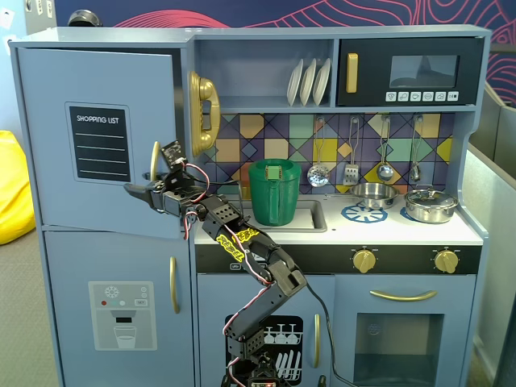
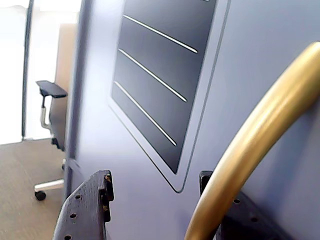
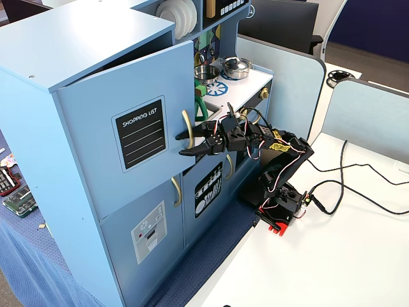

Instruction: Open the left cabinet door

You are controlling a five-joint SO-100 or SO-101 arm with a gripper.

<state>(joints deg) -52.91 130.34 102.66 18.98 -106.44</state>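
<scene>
I see the left cabinet door swung slightly ajar at the upper left of the toy kitchen in both fixed views, its gold handle on the edge nearest the arm. My gripper sits at the lower end of that handle with its jaws spread. In the wrist view the gold bar runs between the two fingers, though I can't tell whether either one touches it.

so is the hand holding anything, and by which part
Nothing clamped: the open hand straddles the lower part of the shopping-list door's gold bar handle.
</scene>
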